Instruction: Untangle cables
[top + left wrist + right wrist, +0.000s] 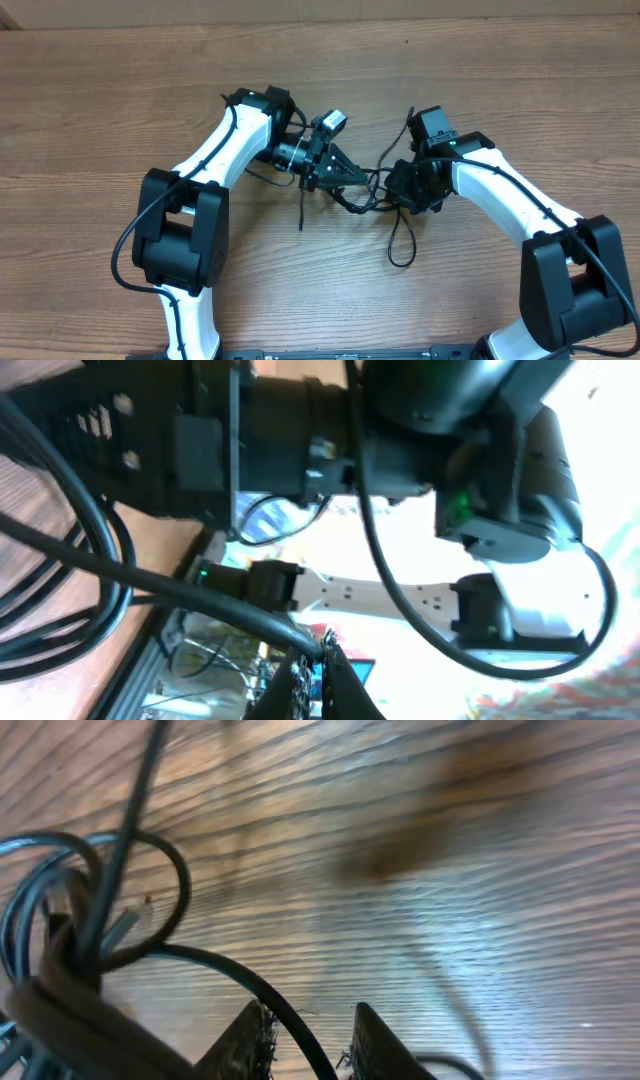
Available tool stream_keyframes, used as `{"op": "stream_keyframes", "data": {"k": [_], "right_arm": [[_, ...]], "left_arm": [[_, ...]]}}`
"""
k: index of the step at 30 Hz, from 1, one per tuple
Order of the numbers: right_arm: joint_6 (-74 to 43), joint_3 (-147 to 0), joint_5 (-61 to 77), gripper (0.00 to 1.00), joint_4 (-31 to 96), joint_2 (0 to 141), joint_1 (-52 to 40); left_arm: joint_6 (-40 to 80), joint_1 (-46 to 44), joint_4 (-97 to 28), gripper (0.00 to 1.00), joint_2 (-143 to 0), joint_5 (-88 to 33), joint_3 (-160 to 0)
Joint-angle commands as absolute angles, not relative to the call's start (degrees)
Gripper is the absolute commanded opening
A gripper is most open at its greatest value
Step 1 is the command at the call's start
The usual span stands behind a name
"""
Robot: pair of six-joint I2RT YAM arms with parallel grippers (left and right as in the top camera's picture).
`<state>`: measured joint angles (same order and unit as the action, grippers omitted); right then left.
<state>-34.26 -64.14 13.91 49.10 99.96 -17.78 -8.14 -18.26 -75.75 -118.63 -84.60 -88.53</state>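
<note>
The thin black cables (364, 198) lie in a tangle at mid-table between my two grippers. One loop (401, 250) trails toward the front and one strand (301, 212) hangs off to the left. My left gripper (350, 176) points right into the tangle. In the left wrist view its jaws (325, 660) are pressed together on a black cable (262, 622) at their tips. My right gripper (398, 186) meets the tangle from the right. In the right wrist view its fingers (305, 1020) are apart, with one cable (215, 963) running between them. A bunched knot (60, 970) sits to the left.
The wooden table (500, 90) extends all round the tangle. The black and white right arm (520, 590) fills much of the left wrist view. Thicker black wires (125, 245) loop off the left arm's base.
</note>
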Motion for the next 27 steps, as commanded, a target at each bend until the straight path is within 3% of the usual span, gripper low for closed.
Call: {"op": "stream_keyframes", "data": {"k": [1,11,16,27], "right_arm": [[-34.00,-64.05,9.58,0.24,49.76,99.26,-18.04],[-34.00,-64.05,5.82,0.24,52.18,99.29,-18.04],[-34.02,-64.05,4.97,0.24,52.21,99.29,-18.04],[-34.22,-64.01,5.02,0.22,52.23,99.29,-18.04]], "left_arm": [[-16.58,-17.91,-79.11,0.04,-116.01,-90.54,-89.80],[-20.18,-16.21,-86.48,0.04,-116.01,-90.56,-89.80],[-32.45,-13.93,-96.88,0.04,-116.01,-90.59,-89.73],[-33.30,-13.08,-96.88,0.04,-115.81,-90.52,-89.69]]}}
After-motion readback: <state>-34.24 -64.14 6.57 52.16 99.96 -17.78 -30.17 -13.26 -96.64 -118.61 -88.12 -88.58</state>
